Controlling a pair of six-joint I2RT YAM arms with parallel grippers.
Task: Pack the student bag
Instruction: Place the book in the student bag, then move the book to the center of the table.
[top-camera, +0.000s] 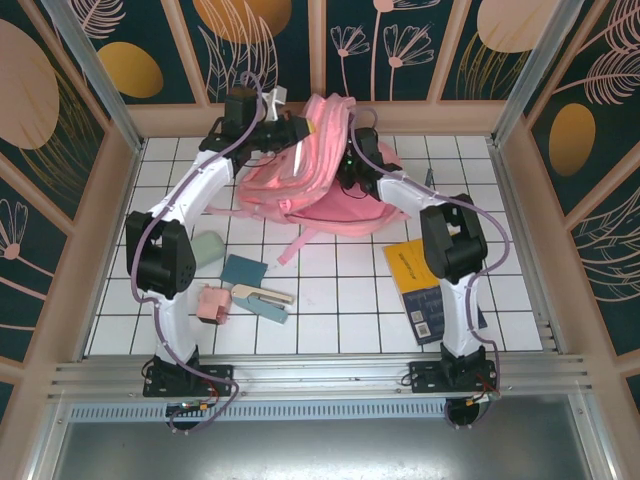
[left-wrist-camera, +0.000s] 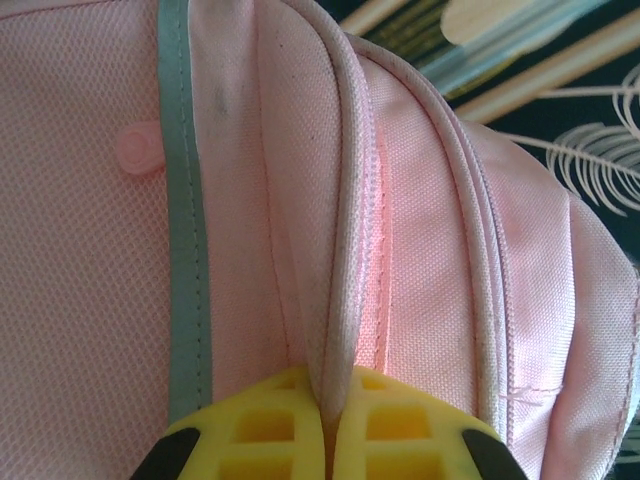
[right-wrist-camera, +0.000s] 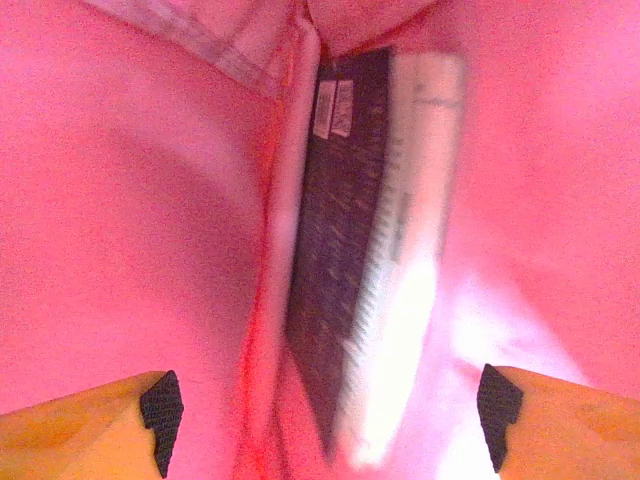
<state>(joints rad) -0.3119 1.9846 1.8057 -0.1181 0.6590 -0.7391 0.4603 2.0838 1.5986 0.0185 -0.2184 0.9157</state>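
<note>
One bag, three books, four small things on the surface.
One student bag (top-camera: 330, 208), one dark-covered book (right-wrist-camera: 340, 250) inside it; right of the bag, one yellow book (top-camera: 410, 260) and one navy book (top-camera: 428, 322); left of the bag, one grey-green pouch (top-camera: 206, 248), one teal pad (top-camera: 243, 270), one pink item (top-camera: 212, 303), one beige-and-teal case (top-camera: 264, 298).

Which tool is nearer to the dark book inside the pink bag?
Right. The right tool stands open just before the book, inside the student bag; the left tool pinches the bag's outer seam.

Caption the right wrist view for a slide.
Open right end effector inside the student bag, a dark-covered book on edge ahead of it.
</note>
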